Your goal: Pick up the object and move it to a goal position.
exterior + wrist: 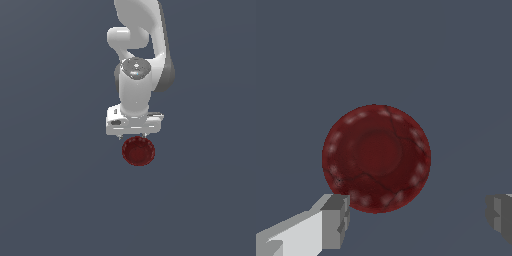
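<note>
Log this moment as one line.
phase: approach | hand: open, empty | dark red round textured bowl: on grey surface, not yet between fingers

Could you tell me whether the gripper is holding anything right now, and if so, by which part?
Nothing is held. The gripper is open, and the dark red bowl lies untouched between and beyond its fingers.

A plain, flat, slate-blue bench (50, 200) fills both views edge to edge. Its surface is even in tone, with no markings, seams or edges visible. No other loose item shows on it in either view.
</note>
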You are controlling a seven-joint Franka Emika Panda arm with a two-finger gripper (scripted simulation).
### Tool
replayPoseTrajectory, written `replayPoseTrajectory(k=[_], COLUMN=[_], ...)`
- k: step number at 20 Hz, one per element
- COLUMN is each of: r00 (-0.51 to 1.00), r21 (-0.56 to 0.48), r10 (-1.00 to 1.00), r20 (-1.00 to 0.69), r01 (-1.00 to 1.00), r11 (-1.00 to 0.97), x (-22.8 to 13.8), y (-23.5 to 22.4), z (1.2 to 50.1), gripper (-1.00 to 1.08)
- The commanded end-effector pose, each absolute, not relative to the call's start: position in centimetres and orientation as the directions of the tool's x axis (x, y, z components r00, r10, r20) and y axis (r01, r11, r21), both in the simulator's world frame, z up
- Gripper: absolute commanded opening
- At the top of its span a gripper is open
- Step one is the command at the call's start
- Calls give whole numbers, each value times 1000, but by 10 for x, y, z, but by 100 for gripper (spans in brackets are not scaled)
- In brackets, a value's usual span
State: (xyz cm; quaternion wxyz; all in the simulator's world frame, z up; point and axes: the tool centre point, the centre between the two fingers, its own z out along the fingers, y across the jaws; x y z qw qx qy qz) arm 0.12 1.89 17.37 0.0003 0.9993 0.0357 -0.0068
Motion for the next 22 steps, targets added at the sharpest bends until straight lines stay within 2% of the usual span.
replayPoseTrajectory(k=[1,11,22], r00=[997,998,983], r21=[0,-21,-56], r10=[71,67,179], r20=[-14,-10,-37], r01=[71,66,177], r11=[-997,-998,-983], x=[1,5,13], y=[19,25,27], z=[174,174,163], gripper=[28,28,28])
